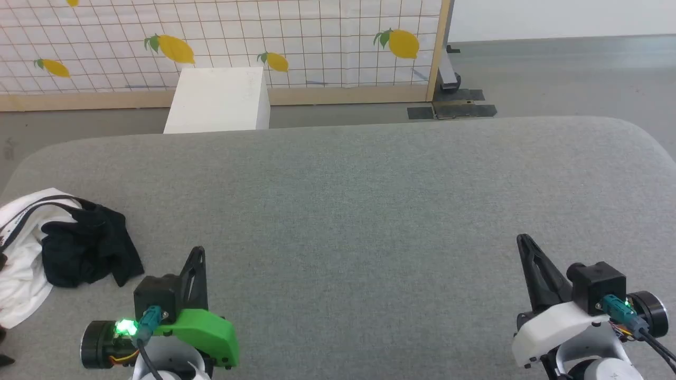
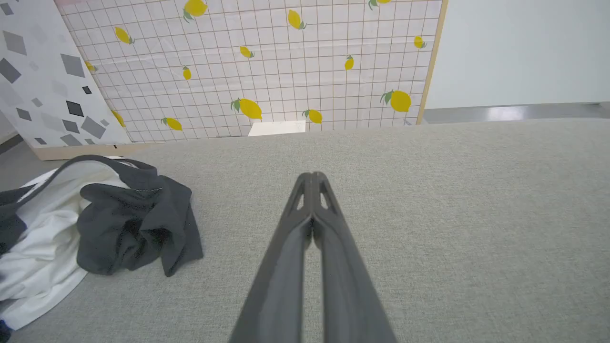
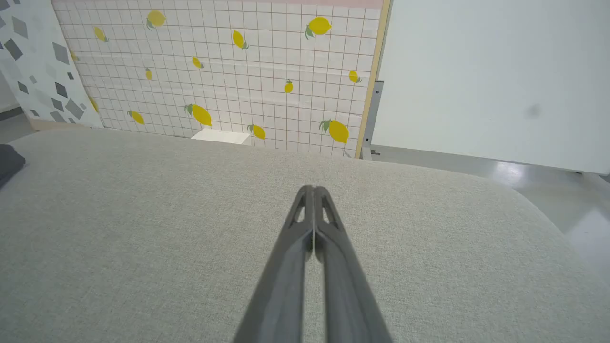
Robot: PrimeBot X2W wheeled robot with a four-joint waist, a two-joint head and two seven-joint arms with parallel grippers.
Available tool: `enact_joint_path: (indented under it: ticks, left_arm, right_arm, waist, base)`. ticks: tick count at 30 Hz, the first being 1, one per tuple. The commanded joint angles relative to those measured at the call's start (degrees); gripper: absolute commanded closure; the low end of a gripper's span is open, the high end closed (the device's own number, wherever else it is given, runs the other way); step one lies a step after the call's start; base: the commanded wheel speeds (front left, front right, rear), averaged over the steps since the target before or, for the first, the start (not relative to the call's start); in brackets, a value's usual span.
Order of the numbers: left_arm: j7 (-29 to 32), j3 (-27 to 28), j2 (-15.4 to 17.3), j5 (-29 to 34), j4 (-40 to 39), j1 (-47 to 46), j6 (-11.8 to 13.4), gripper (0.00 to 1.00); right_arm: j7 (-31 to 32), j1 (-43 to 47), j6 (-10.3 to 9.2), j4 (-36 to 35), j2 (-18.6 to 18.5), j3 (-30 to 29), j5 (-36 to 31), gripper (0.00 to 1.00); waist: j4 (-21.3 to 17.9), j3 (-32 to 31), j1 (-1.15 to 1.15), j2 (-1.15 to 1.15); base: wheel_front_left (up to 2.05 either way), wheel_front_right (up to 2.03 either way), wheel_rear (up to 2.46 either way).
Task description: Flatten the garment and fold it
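Grey fabric surface [image 1: 369, 200] fronts lemon-print grid panel [image 1: 317, 37].

A grey fabric-covered surface [image 1: 369, 211] with rounded far corners spans the lower part of the head view. Behind it, at upper left, stands a white grid-patterned panel [image 1: 317, 31] printed with yellow lemons (each with green leaves) and edged in pale wood. A white box [image 1: 219, 100] sits against the panel's base. Dark metal plates [image 1: 454, 110] lie on the grey floor [image 1: 554, 79] at upper right.
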Motion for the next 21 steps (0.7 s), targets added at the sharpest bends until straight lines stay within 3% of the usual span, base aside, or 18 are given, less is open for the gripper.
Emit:
enact_joint_path:
  ticks: [1, 21]
  left_arm:
    - [0.07, 0.19, -0.28, 0.6, 0.18, -1.01, -0.05, 1.0]
    - [0.07, 0.19, -0.28, 0.6, 0.18, -1.01, -0.05, 1.0]
  right_arm:
    - [0.01, -0.99, -0.1, 0.1, 0.1, 0.08, -0.36, 1.0]
    - [0.01, -0.99, -0.1, 0.1, 0.1, 0.08, -0.36, 1.0]
  waist:
    - [0.0, 0.0, 0.0, 0.0]
    - [0.0, 0.0, 0.0, 0.0]
  base:
    - [0.0, 0.0, 0.0]
    - [0.0, 0.0, 0.0]
